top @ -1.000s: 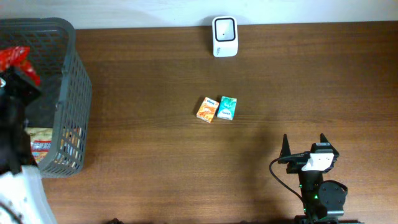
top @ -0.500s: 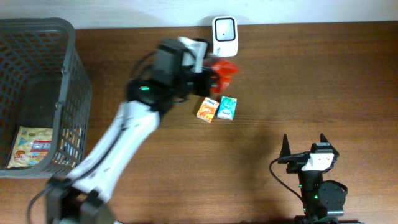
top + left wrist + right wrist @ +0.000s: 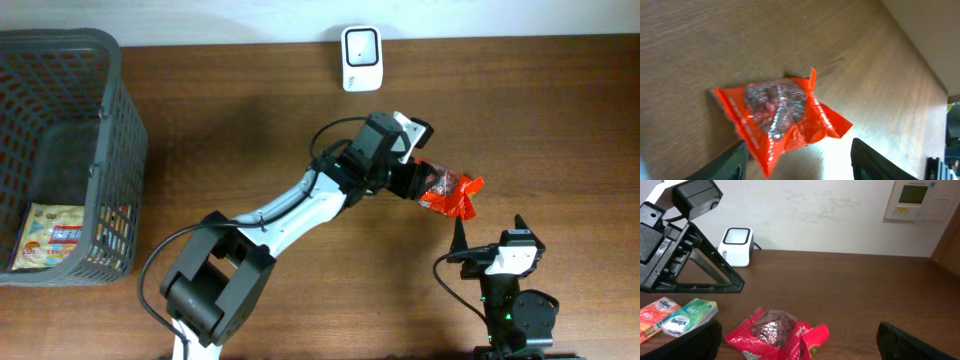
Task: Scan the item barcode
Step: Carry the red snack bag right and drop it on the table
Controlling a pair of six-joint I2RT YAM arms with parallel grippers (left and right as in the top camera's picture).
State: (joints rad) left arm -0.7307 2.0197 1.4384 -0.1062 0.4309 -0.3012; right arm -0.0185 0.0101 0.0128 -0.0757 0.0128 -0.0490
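Note:
The item is a red snack packet (image 3: 447,192) lying on the table right of centre. It also shows flat on the wood in the left wrist view as the red packet (image 3: 775,116) and in the right wrist view as the red packet (image 3: 775,332). My left gripper (image 3: 412,182) is at its left end, open, with the jaws (image 3: 802,165) clear above the packet. The white scanner (image 3: 360,58) stands at the table's far edge, apart from the packet. My right gripper (image 3: 490,240) is open just in front of the packet, with nothing between its fingers (image 3: 910,340).
A grey basket (image 3: 110,150) at the left holds a flat snack pack (image 3: 55,235). An orange box (image 3: 657,314) and a teal box (image 3: 690,314) lie left of the packet, hidden under my left arm in the overhead view.
My left arm carried the red packet from the basket, past the scanner, to the right of centre. Its jaws have opened and the packet now lies on the table. The right arm has not moved.

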